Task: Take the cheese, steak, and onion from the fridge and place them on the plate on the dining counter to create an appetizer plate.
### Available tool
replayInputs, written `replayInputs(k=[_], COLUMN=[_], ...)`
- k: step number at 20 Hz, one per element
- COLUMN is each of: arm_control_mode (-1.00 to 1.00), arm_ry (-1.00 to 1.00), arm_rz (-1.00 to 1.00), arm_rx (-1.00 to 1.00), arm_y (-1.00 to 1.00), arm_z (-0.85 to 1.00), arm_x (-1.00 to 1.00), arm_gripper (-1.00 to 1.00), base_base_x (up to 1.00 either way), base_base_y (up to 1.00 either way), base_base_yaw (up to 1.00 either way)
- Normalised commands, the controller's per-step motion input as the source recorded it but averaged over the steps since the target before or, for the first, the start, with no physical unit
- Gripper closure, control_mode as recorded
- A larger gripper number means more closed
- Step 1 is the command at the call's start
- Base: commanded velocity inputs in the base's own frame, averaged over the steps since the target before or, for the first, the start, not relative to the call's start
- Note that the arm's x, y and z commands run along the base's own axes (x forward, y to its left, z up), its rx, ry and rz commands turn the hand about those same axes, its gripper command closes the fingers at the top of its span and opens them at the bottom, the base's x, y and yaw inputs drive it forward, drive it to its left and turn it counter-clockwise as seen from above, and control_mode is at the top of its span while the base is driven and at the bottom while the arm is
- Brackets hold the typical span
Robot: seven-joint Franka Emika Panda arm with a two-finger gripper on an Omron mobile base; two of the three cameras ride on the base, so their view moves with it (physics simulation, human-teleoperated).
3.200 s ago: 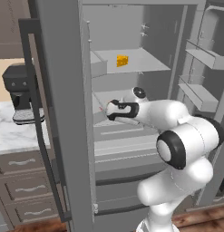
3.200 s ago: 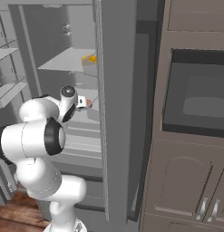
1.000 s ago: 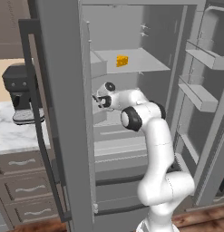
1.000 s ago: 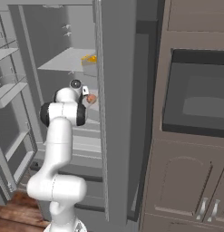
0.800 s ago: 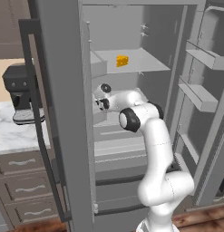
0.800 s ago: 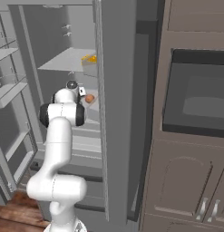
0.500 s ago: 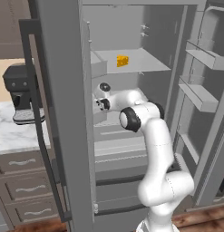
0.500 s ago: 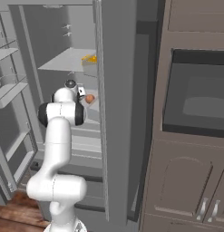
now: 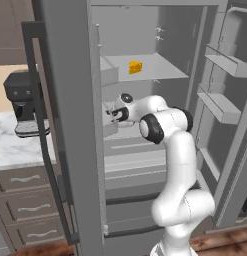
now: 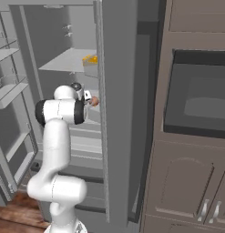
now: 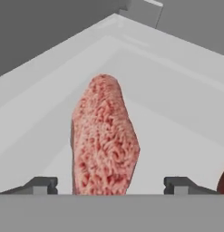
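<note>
The fridge [image 9: 65, 100] stands open. The cheese [image 9: 135, 67], a yellow wedge, lies on its upper shelf and shows as cheese [image 10: 90, 59] past the door edge. My arm reaches onto the left of the middle shelf, where my gripper [image 9: 111, 116] is open. In the hand view the steak [image 11: 104, 136], a pinkish slab, lies between the fingertips [image 11: 41, 185] of the gripper [image 11: 111, 186], with a gap on each side. A sliver of the onion [image 11: 223, 181] shows at the right edge. In the right base view the onion [image 10: 94, 101] lies just beyond the gripper [image 10: 89, 99].
A dark coffee machine [image 9: 22, 107] sits on a marble worktop with drawers, left of the fridge. The open right door's shelves [image 9: 220, 105] jut out beside my arm. A dark built-in microwave [image 10: 200, 100] and brown cabinets stand right of the fridge.
Since about three seconds ago the arm has stretched deeper into the fridge, toward the left of the middle shelf. Over the last second the hand has shifted to the right.
</note>
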Motion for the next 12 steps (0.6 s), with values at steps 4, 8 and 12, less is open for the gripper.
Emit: replayInputs(k=[4,8,12], arm_control_mode=[-1.0,-1.0,-1.0], arm_ry=[-0.04,-0.04,0.04], arm_rz=[0.0,0.0,-0.03], arm_rx=[0.0,0.0,0.0], arm_y=[-0.13,0.01,-0.13], arm_z=[-0.86,-0.69,-0.54], arm_x=[-0.09,0.0,-0.72], arm_gripper=[1.0,1.0,1.0], base_base_x=[0.0,0.0,0.0], base_base_y=[0.0,0.0,0.0], base_base_yaw=[0.0,0.0,0.0])
